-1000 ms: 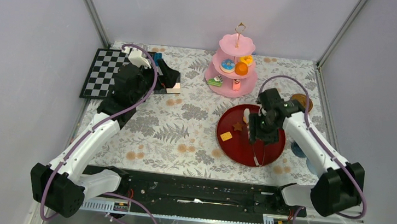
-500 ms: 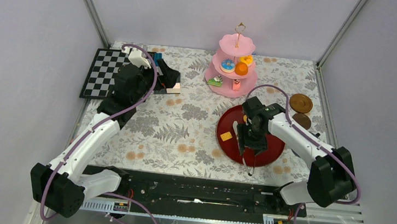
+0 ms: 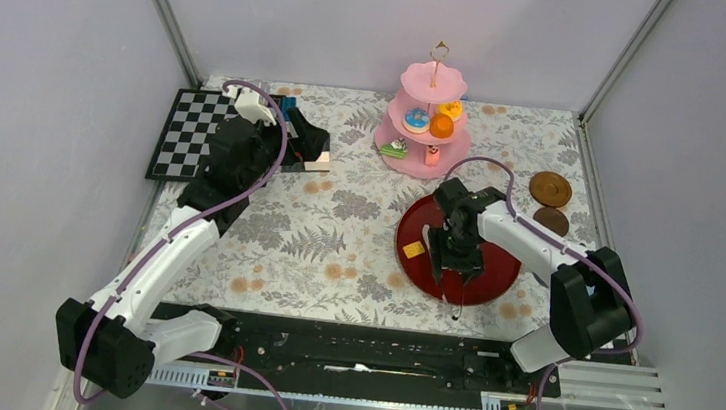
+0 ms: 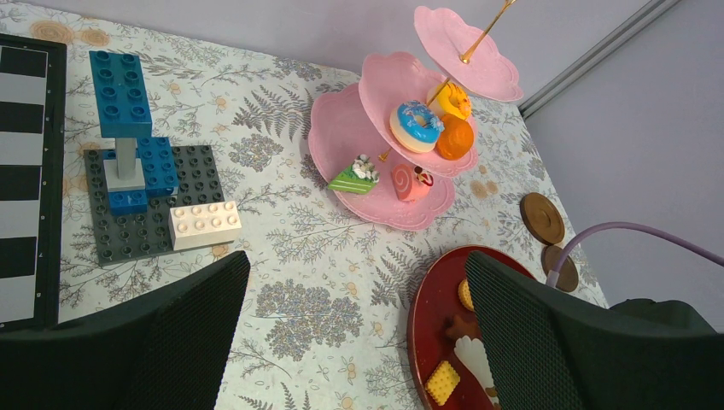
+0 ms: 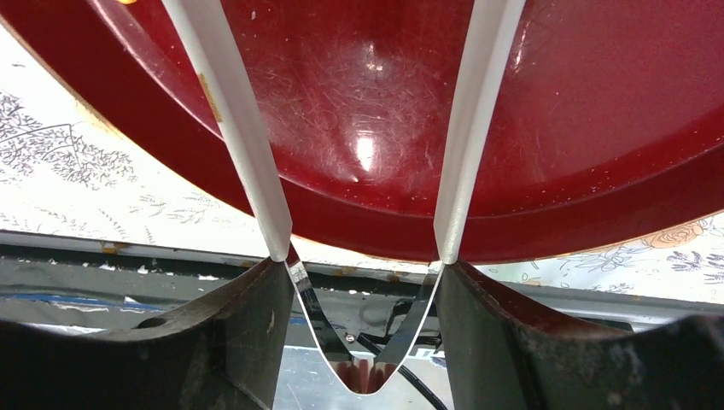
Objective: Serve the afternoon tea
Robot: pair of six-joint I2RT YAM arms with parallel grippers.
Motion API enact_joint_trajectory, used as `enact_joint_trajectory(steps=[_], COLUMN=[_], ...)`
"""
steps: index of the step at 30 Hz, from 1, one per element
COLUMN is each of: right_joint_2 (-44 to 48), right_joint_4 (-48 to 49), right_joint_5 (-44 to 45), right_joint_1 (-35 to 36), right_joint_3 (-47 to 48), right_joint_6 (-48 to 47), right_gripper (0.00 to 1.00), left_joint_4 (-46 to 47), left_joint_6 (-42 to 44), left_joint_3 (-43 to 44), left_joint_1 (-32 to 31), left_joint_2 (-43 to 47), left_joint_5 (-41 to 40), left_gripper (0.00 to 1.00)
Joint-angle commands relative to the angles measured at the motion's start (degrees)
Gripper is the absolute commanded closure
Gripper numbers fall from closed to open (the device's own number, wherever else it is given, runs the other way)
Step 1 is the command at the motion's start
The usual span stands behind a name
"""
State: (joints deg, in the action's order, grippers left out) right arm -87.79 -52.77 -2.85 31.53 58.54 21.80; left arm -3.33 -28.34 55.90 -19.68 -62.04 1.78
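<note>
The pink three-tier stand [image 3: 427,139] [image 4: 386,149] at the back carries a blue donut [image 4: 416,125], an orange sweet [image 4: 455,138], a green cake slice [image 4: 354,177] and a pink roll [image 4: 407,181]. A yellow biscuit [image 3: 414,250] [image 4: 442,382] lies in the dark red tray [image 3: 503,271] [image 5: 359,102]. Over the tray's left half, my right gripper [image 3: 455,254] [image 5: 363,265] holds the white tongs [image 5: 235,111], whose two arms reach over the tray. Two brown saucers [image 3: 549,189] sit at the right. My left gripper [image 3: 297,141] [image 4: 354,265] hangs open and empty.
A toy-brick build [image 4: 137,184] stands on a dark baseplate under the left gripper. A checkerboard [image 3: 185,133] lies at the back left. Walls close in on the left, the back and the right. A black rail [image 3: 345,349] runs along the near edge.
My right arm has swung left across the red tray with the tongs, uncovering the saucers. The left arm has not moved.
</note>
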Motion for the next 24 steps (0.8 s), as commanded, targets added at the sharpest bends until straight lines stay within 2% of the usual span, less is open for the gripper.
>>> enact_joint_trajectory(steps=[1,10,16,24], right_joint_2=[-1.43,-5.44,-5.76,-1.43], right_joint_4=[0.66,4.09,4.36,2.85], right_joint_5=[3.24,3.91,3.89,4.29], right_joint_1=[0.81,0.82,0.8,0.81], right_joint_3=[-0.32,-0.01,0.09,0.19], right_joint_6=[0.32,-0.02,0.33,0.77], right_gripper=[0.34,0.34,0.43,0.55], left_joint_4=[2.15,2.11,2.11,2.11], left_joint_6=[-0.05,0.0,0.04,-0.13], left_joint_3=[2.75,2.71,2.71,2.68], left_joint_1=[-0.09,-0.09,-0.09,-0.09], left_joint_2=[-0.32,-0.36,-0.41,-0.38], left_joint_5=[0.75,0.68,0.59,0.9], left_gripper=[0.01,0.01,0.01,0.01])
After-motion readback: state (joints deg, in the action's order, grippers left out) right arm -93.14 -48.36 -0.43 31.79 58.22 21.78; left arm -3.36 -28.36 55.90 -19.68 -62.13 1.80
